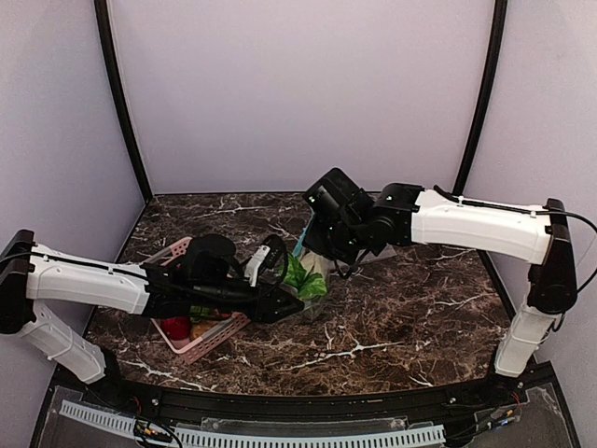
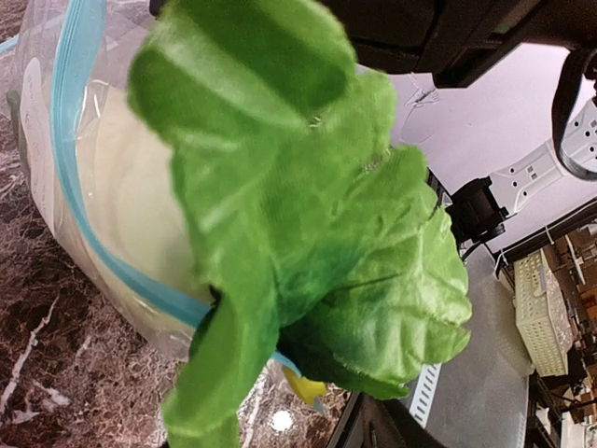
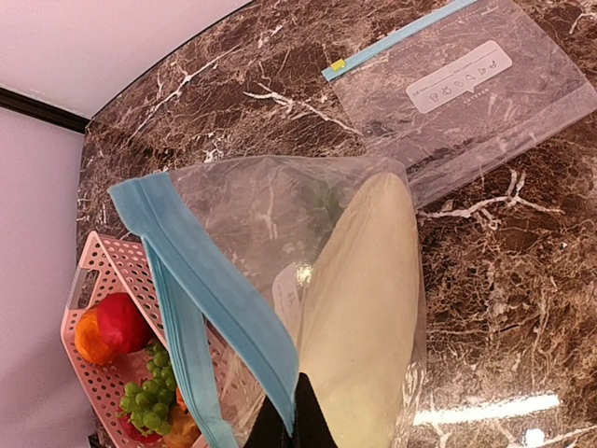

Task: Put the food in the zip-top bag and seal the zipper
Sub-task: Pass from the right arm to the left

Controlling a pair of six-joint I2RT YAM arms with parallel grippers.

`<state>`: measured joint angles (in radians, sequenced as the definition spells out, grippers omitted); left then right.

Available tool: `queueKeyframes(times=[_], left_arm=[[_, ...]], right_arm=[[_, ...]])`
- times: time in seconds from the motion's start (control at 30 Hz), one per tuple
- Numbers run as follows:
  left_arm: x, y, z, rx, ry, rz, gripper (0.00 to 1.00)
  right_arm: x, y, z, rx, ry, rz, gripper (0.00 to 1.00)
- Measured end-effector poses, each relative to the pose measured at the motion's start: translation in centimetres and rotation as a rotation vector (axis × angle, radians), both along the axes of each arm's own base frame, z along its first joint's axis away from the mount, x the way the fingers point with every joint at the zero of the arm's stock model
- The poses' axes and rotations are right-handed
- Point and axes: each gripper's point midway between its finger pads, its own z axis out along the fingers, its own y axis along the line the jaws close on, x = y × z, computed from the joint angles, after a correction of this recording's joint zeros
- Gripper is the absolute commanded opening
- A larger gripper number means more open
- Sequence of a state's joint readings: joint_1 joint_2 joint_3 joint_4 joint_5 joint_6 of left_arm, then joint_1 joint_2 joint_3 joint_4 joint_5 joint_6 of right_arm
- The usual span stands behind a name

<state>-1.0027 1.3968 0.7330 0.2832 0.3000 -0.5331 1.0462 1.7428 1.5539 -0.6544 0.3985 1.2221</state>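
My left gripper (image 1: 291,301) clasps the lettuce (image 2: 308,233), just short of the zip-top bag (image 3: 280,215) ahead of it. My right gripper (image 3: 291,422) pinches the zipper (image 3: 201,271), with the pale cabbage (image 3: 364,308) bagged just beyond its tips.

From above and behind the near edge, we look down and forward across the whole bench (image 1: 392,327) to its far edge. Our left wrist view sits very close to the lettuce (image 2: 308,233), facing the right edge, the bag (image 2: 93,243) just behind. Our right wrist view looks steeply down from mid-bench toward the far-left corner, basket (image 3: 117,264) by the left edge. All three share that bag.
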Motion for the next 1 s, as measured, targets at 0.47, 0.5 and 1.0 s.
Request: queueKeyframes(times=[0.47,0.5,1.0], left_arm=[[0.7,-0.4,-0.2,0.024,0.008,0.027,0.01],[0.8,-0.3,-0.3,0.032,0.008,0.032,0.01],[1.2,0.7,1.6,0.227,-0.132,-0.105,0.01]], right_arm=[[0.1,-0.3,0.0,-0.005,-0.004,-0.018,0.0],[0.1,-0.3,0.0,-0.006,-0.004,-0.018,0.04],[-1.5,-4.8,3.2,-0.147,-0.168,0.142,0.82]])
